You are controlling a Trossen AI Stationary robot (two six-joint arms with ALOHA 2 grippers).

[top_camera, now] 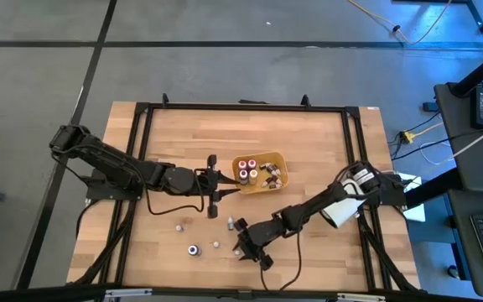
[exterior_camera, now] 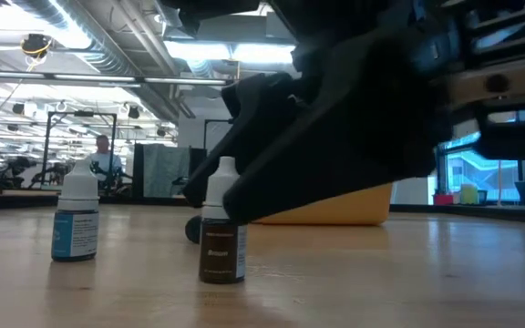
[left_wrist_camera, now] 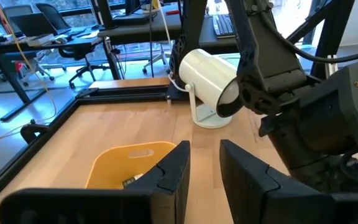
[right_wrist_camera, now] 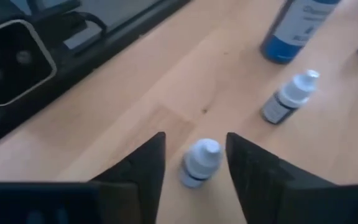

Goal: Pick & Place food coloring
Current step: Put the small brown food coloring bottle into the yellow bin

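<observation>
We see one white-capped bottle (right_wrist_camera: pixel 199 163) standing upright between the right gripper's (right_wrist_camera: pixel 196 163) parted fingers (right_wrist_camera: pixel 143 168); whether they touch it we cannot tell. A second bottle (right_wrist_camera: pixel 287 97) stands just ahead of that gripper, and a blue-bodied one (right_wrist_camera: pixel 298 25) farther ahead. From above, the right gripper (top_camera: pixel 243 244) sits low over the table's (top_camera: pixel 325 151) front part, with loose bottles to its left: one (top_camera: pixel 216 245) near, a dark-ringed one (top_camera: pixel 193 249) beyond it, another (top_camera: pixel 179 226) farther back, and one (top_camera: pixel 230 223) just behind the gripper.

More bottles with red caps (top_camera: pixel 246 169) lie in the yellow tray (top_camera: pixel 277 158), just right of the left gripper (top_camera: pixel 219 186). Its fingers (left_wrist_camera: pixel 173 171) stand a little apart and hold nothing, the tray (left_wrist_camera: pixel 107 168) right ahead of them.

At table height we see a brown-labelled bottle (exterior_camera: pixel 221 235) and a blue-labelled bottle (exterior_camera: pixel 77 222), both upright, the brown-labelled one under the dark arm. The white cylinder (left_wrist_camera: pixel 207 78) lies beyond the left gripper, at the right arm's base.
</observation>
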